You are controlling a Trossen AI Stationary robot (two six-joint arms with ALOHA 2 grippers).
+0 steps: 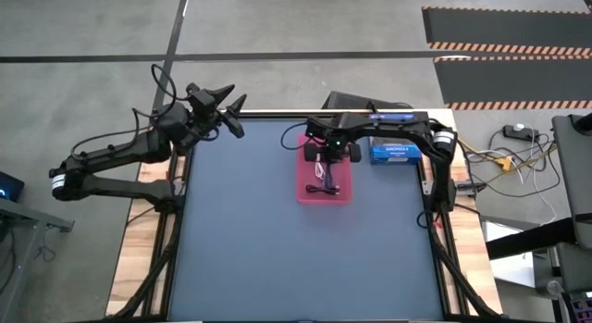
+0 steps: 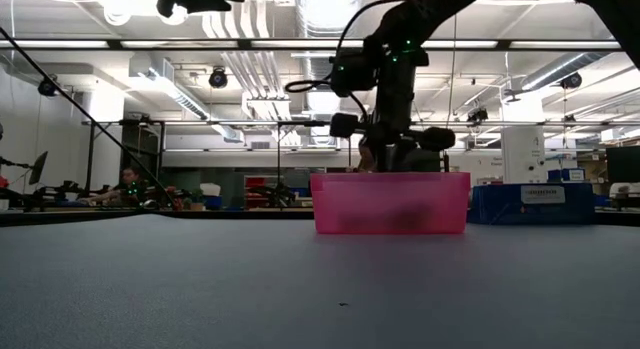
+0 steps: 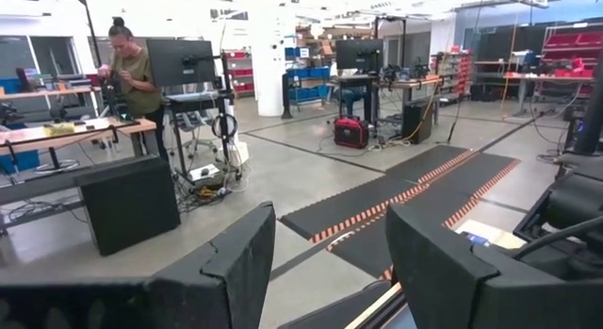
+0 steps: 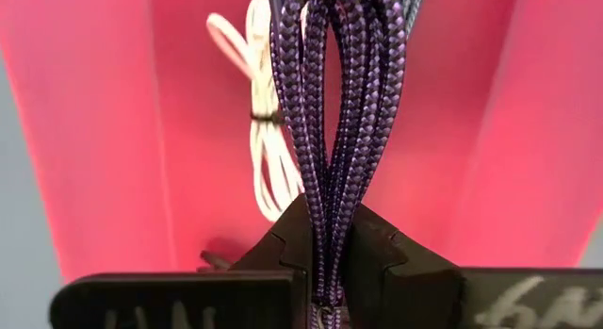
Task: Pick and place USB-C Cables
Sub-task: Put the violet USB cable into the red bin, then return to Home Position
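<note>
Table point(image 1: 277, 249): one, with one pink tray point(image 1: 305, 189) near its far edge and a blue box point(image 1: 396, 154) just beside the tray. Right pincer point(image 4: 325, 249) is held over the tray, closed on one purple cable point(image 4: 344, 103), the braided loops pinched between the pads. One white cable point(image 4: 268, 131) is seen lying in the tray; a dark cable point(image 1: 324, 187) is made out there too from above. Teal is not seen. Left pincer point(image 3: 325, 263) is parked open and empty off the far left corner.

Risks, judged: purple loops may be snagged on the pads at release and dragged back out; a drop near the wall may leave an end hung over the rim; the white cable may be disturbed if the pincer is lowered too far.
</note>
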